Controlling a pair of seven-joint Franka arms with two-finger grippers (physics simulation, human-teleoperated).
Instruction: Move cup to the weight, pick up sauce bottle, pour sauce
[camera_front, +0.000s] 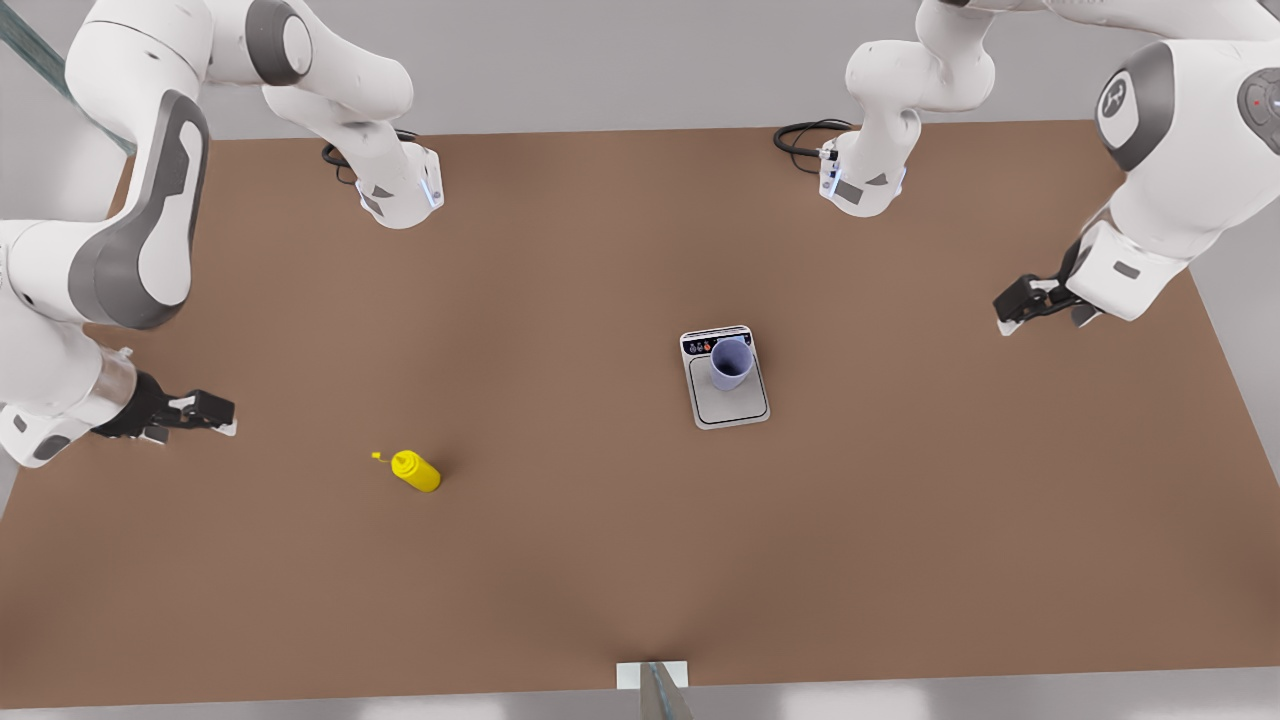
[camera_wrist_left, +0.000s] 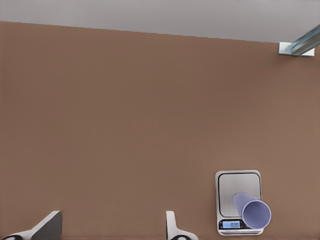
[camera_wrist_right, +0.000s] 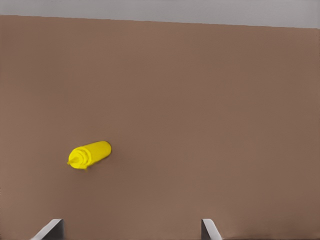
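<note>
The lavender-blue cup (camera_front: 731, 362) (camera_wrist_left: 252, 210) stands upright on the weight (camera_front: 730, 405) (camera_wrist_left: 235, 182), a flat silver-grey scale, close to its display end. On the table the yellow sauce bottle (camera_front: 417, 470) (camera_wrist_right: 91, 154) stands upright, nozzle up. My left gripper (camera_front: 1010, 310) (camera_wrist_left: 111, 235) hovers open at the front view's right, well away from the scale. At the front view's left, my right gripper (camera_front: 215, 412) (camera_wrist_right: 130, 235) is open with nothing between its fingers, a short way from the bottle.
Two white arm bases (camera_front: 400, 195) (camera_front: 860, 180) with black cables stand at the back of the brown table (camera_front: 600, 560). A small metal bracket (camera_front: 652, 678) (camera_wrist_left: 295, 47) sits at the table's front edge.
</note>
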